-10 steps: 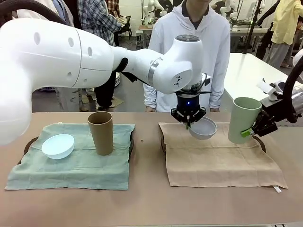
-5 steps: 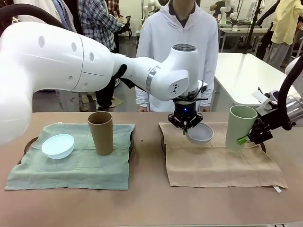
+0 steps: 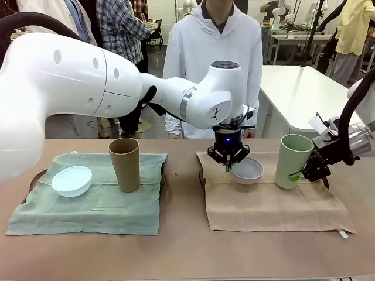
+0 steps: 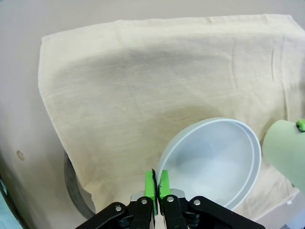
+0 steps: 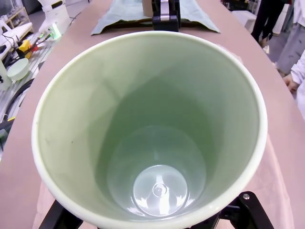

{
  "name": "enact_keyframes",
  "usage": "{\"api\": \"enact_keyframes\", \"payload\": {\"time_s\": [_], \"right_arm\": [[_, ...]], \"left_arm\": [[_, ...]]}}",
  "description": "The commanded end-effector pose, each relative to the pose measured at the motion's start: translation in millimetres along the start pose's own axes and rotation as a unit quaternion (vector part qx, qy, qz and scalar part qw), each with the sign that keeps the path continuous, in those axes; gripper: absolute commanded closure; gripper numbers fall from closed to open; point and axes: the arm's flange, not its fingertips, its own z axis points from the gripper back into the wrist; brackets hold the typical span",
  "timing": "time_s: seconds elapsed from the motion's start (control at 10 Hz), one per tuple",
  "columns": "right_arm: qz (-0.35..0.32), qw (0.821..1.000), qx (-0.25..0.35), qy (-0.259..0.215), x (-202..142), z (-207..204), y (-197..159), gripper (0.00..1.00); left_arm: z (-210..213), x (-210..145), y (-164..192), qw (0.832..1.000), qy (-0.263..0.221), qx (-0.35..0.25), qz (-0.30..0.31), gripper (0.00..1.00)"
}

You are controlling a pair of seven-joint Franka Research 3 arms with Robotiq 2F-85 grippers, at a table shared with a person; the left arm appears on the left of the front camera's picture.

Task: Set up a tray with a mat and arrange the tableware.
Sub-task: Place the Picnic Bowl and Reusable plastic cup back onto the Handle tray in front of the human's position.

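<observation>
My left gripper is shut on the left rim of a pale grey-white bowl, holding it tilted just over the beige mat. In the left wrist view the green pads pinch the bowl at its rim above the mat. My right gripper is shut on the side of a pale green tumbler, nearly upright, its base down at the mat's far right. The right wrist view looks down into the empty tumbler. A dark tray rim shows under the mat's edge.
At the left, a green mat carries a light blue bowl and an upright brown tumbler. A person in a white hoodie stands at the table's far side. The near strip of brown table is bare.
Both grippers have come down: the bowl and the green tumbler sit lower and slightly further left, close to the beige mat. The person has stepped to the left.
</observation>
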Motion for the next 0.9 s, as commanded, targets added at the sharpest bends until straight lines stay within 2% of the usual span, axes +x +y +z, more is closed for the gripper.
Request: {"api": "enact_keyframes", "payload": {"time_s": [0.0, 0.1, 0.2, 0.3, 0.4, 0.5, 0.6, 0.7, 0.8], "right_arm": [[0.01, 1.0, -0.01, -0.006, -2, -8, -9, 0.19], [0.013, 1.0, -0.006, -0.005, -2, -9, -9, 0.19], [0.014, 1.0, 0.002, 0.001, -2, -7, -8, 0.0], [0.016, 1.0, -0.002, 0.02, 1, -2, -5, 0.0], [0.01, 0.998, -0.015, 0.064, 9, 9, -2, 0.0], [-0.002, 0.994, -0.026, 0.104, 18, 27, 1, 0.0], [0.001, 0.989, -0.049, 0.14, 27, 52, 3, 0.0], [-0.003, 0.985, -0.06, 0.165, 34, 73, 6, 0.0], [-0.01, 0.981, -0.067, 0.183, 39, 89, 9, 0.0]], "left_arm": [[-2, 2, 2, 1.0, 0.009, -0.02, -0.005, 0.96], [-2, 2, 2, 1.0, 0.011, -0.022, -0.004, 0.96], [-1, 2, 2, 1.0, 0.014, -0.024, -0.003, 0.37], [2, 1, 3, 1.0, 0.015, -0.021, -0.002, 0.37], [7, -1, 4, 1.0, 0.015, -0.015, -0.003, 0.0], [9, -1, 5, 1.0, 0.017, -0.012, -0.004, 0.72], [13, -2, 6, 1.0, 0.017, -0.004, -0.005, 0.0], [19, -5, 7, 1.0, 0.016, -0.002, -0.006, 0.52], [25, -7, 6, 1.0, 0.014, 0.003, -0.008, 0.0]]}}
